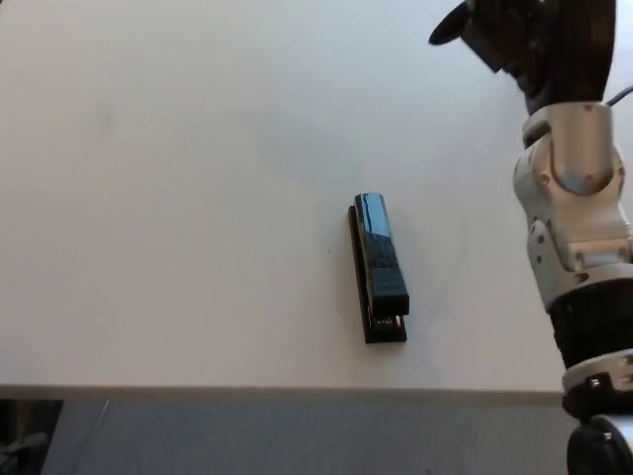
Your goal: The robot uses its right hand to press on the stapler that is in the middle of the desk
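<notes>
Black stapler lying flat on the white table, a little toward 4 o'clock of the picture's centre, near the table's front edge. Long axis running almost 12 to 6 o'clock, tilted slightly so the far end leans toward 11. Rounded glossy top end at 12 o'clock, catching a pale reflection; stapling end at 6 o'clock, where the base shows beneath the upper arm. Thin strip of base visible along the 9 o'clock side. Nothing touching it, nothing resting on it.

Out toward 1 o'clock from the stapler, well apart from it and raised up near the camera: right hand, black, filling the upper right corner and partly cut by the picture's top edge. One dark rounded finger tip jutting toward 9 o'clock. Holding nothing, as far as can be seen; fingers spread or curled, cannot tell, since most of the hand is cropped and seen from behind.

Below the hand, running down toward 5 o'clock along the right edge: pale grey wrist and forearm, jointed, ending in a black segment near the bottom corner.

Beyond the table's front edge at 6 o'clock, a band of grey floor.
</notes>
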You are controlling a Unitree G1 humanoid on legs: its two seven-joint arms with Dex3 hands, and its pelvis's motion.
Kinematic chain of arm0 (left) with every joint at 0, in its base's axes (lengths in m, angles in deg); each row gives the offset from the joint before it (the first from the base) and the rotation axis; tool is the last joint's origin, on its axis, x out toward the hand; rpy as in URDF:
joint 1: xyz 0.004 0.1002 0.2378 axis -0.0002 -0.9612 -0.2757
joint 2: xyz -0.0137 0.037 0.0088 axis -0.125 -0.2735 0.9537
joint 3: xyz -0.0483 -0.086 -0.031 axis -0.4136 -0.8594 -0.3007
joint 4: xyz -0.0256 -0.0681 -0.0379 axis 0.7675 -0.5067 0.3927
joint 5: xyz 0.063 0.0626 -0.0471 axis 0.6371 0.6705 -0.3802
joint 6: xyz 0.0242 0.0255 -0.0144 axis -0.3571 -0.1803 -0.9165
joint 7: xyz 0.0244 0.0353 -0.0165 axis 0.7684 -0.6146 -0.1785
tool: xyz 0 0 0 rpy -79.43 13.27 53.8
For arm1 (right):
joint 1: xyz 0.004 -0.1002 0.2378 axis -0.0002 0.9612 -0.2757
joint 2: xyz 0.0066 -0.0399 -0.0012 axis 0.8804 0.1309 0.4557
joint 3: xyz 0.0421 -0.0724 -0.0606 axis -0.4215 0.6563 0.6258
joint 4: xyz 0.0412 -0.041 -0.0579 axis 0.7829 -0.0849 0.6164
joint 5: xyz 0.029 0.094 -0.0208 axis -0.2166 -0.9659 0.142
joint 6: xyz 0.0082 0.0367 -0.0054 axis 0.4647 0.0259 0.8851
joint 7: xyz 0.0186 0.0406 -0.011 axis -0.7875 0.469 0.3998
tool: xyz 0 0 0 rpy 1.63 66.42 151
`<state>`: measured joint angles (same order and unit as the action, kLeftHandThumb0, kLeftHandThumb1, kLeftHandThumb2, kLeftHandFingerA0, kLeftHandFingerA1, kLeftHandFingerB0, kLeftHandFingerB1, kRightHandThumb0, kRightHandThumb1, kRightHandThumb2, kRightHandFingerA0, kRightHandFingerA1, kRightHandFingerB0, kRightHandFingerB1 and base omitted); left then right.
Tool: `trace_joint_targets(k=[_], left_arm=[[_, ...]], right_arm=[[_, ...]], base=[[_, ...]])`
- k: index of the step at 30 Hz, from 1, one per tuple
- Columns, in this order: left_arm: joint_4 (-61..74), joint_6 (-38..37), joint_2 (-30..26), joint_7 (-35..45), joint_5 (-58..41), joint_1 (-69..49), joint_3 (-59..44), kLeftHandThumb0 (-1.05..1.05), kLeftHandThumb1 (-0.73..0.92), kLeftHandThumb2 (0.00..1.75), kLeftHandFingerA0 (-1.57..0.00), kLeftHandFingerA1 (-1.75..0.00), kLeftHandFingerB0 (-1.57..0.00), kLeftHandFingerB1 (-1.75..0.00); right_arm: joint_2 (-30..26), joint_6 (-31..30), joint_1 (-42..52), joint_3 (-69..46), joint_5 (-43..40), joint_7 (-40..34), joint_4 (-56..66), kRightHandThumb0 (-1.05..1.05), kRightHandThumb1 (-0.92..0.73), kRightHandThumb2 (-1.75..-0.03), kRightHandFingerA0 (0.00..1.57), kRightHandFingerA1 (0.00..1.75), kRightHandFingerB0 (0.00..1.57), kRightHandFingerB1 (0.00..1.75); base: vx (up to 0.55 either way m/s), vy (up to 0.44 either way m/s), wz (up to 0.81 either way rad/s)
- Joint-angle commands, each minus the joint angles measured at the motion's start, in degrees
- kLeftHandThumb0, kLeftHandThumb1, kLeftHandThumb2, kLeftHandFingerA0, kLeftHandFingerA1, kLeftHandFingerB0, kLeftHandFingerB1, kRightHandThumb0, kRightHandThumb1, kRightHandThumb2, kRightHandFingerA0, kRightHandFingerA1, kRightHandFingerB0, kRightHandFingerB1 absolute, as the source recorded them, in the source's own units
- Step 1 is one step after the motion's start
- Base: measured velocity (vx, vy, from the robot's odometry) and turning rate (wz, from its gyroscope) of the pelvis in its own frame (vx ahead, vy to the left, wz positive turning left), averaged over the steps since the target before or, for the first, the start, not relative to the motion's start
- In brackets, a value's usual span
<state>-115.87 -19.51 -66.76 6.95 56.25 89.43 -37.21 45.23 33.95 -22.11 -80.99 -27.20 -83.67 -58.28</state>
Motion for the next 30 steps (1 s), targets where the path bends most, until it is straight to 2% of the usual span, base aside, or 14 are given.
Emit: trace_joint_targets(k=[1,2,4,6,7,10,14,16,21,24,25,26,27,30], left_arm=[[-0.2,-0.48,-1.66,-0.78,-0.64,1.26,-0.53,-0.74,0.88,0.67,-0.19,-0.33,-0.23,-0.3],[-0.22,-0.51,-1.79,-1.03,-0.42,1.41,-0.39,-0.76,0.88,0.67,-0.2,-0.33,-0.24,-0.3],[-0.52,-0.08,-1.7,-1.62,-0.41,1.66,-0.47,-0.77,0.87,0.67,-0.2,-0.34,-0.24,-0.31],[-0.75,-0.07,-1.81,-1.21,-0.65,2.27,-0.65,-0.78,0.88,0.67,-0.19,-0.34,-0.23,-0.3],[-0.78,0.44,-1.98,-1.46,-0.62,2.5,-0.67,-0.78,0.87,0.67,-0.21,-0.35,-0.25,-0.3],[-0.79,0.98,-2.37,-1.08,-1.06,3.14,-1.07,-0.74,0.88,0.67,-0.19,-0.34,-0.22,-0.3],[-0.8,0.88,-2.45,-0.87,-1.41,3.41,-1.5,-0.75,0.87,0.67,-0.21,-0.34,-0.24,-0.3],[-0.78,1.11,-2.86,-0.52,-1.22,3.53,-1.42,-0.76,0.87,0.67,-0.19,-0.34,-0.22,-0.3],[-1.07,1.47,-3.68,-1.4,0.15,4.64,-0.45,-0.78,0.88,0.67,-0.2,-0.33,-0.23,-0.29],[-1.04,1.83,-3.64,-1.43,0.32,4.76,-0.22,-0.78,0.88,0.67,-0.2,-0.34,-0.23,-0.29],[-1.07,1.96,-3.62,-1.24,0.03,4.87,-0.43,-0.78,0.88,0.67,-0.2,-0.34,-0.24,-0.3],[-1.14,2.04,-3.62,-1.4,0.02,4.83,-0.46,-0.78,0.87,0.67,-0.2,-0.34,-0.24,-0.3],[-1.28,1.86,-3.66,-1.66,0.14,4.98,-0.41,-0.79,0.87,0.67,-0.21,-0.34,-0.25,-0.3],[-1.34,1.68,-3.6,-1.66,0.11,4.63,-0.43,-0.79,0.87,0.67,-0.2,-0.34,-0.24,-0.3]], right_arm=[[-8.81,-14.07,0.57,-5.19,-6.42,4.03,14.43,-0.22,-0.82,-0.65,1.21,1.34,0.69,1.04],[-10.98,-14.37,1.17,-6.33,-6.45,4.6,15.23,-0.26,-0.76,-0.79,1.22,1.28,0.7,0.97],[-15.91,-11.56,2.31,-9.16,-7.09,7.18,13.22,-0.24,-0.78,-0.76,1.2,1.26,0.7,1.13],[-22.01,-11.76,3.53,-14.25,-10.21,9.56,12.64,-0.16,-0.84,-0.65,1.25,1.17,0.71,1.1],[-25.09,-11.56,4.75,-16.25,-10.64,10.67,12.68,-0.12,-0.71,-0.92,1.27,1.18,0.78,1.13],[-30.8,-13.21,7.89,-21.34,-11.3,10.38,14.67,-0.07,-0.6,-1.05,1.31,1.22,0.81,1.18],[-37.22,-20.23,13.18,-31.07,-18.12,12.7,15.43,-0.09,-0.65,-0.96,1.29,1.18,0.79,1.24],[-41.19,-21.25,18.17,-38.01,-20.94,15.22,11.67,-0.22,-0.61,-0.91,1.36,1.06,0.87,1.12],[-46.79,-16.76,29.12,-47.84,-20.47,17.96,-0.32,-0.23,-0.49,-1.13,1.36,1.18,0.89,1.1],[-47.68,-15.5,34.49,-50.9,-19.78,17.31,-4.69,-0.22,-0.48,-1.12,1.38,1.24,0.98,1.1],[-47.77,-12.36,37.03,-50.51,-17.17,15.51,-6.79,-0.33,-0.52,-1.04,1.39,1.17,0.88,1.33],[-47.91,-8.97,39.38,-50.45,-15.65,14.76,-10.0,-0.34,-0.6,-0.93,1.39,1.16,0.84,1.31],[-47.43,-8.19,41.0,-51.79,-17.35,16.02,-13.68,-0.28,-0.56,-1.05,1.37,1.13,0.86,1.3],[-45.14,-4.75,46.63,-52.29,-17.83,18.0,-20.53,-0.21,-0.53,-1.05,1.32,1.21,0.88,1.33]], base=[[0.0,0.0,0.0],[0.0,0.0,0.0],[0.0,0.0,0.0],[0.0,0.0,0.0],[0.0,0.0,0.0],[0.0,0.0,0.0],[0.0,0.0,0.0],[0.0,0.0,0.0],[0.0,0.0,0.0],[0.0,0.0,0.0],[0.0,0.0,0.0],[0.0,0.0,0.0],[0.0,0.0,0.0],[0.0,0.0,0.0]])
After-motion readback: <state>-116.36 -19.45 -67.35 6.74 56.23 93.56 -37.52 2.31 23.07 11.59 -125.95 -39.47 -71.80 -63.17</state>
